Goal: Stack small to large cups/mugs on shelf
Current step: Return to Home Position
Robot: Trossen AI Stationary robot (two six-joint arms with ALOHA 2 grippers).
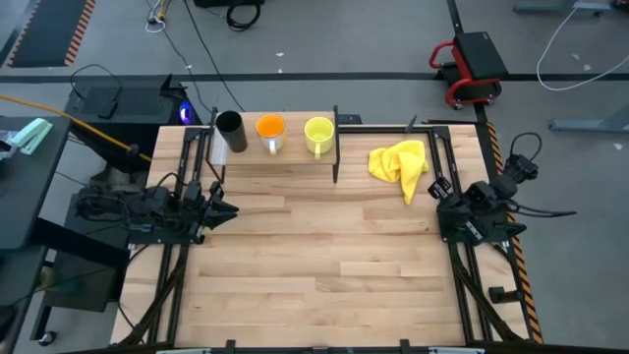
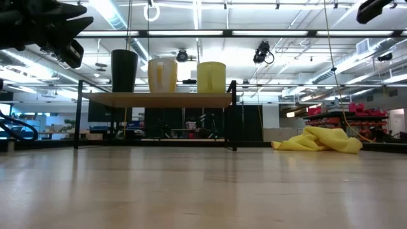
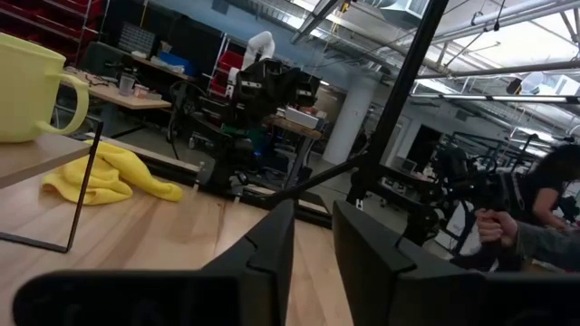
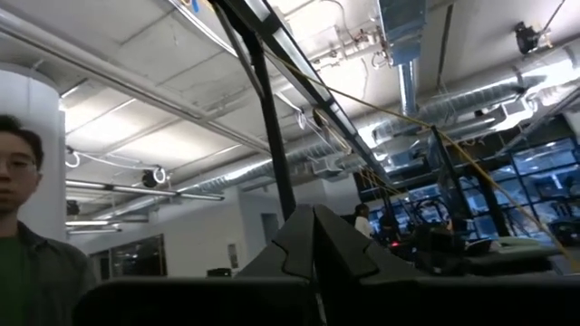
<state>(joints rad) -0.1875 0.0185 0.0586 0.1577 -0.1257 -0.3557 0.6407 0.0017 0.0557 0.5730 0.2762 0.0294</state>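
Our left tool [image 1: 222, 209], narrowly open, and right tool [image 1: 437, 187], closed, hang empty at the side edges of the counter [image 1: 324, 261]. On the shelf [image 1: 290, 160] at its far edge stand black cup [image 1: 229, 128], orange mug [image 1: 270, 129], yellow mug [image 1: 318, 133]: rigid and light, we judge; grip the rim.

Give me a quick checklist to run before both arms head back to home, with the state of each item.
1. Cups on the shelf: black cup, orange mug and yellow mug stand upright in a row: ok.
2. Left hand empty: open, nothing between the fingers, in front of the shelf's left end: ok.
3. Right hand empty: shut on nothing: ok.
4. Yellow cloth apart from both hands: ok.
5. Small-to-large order: black cup tallest at one end; which mug is bigger: cannot tell.
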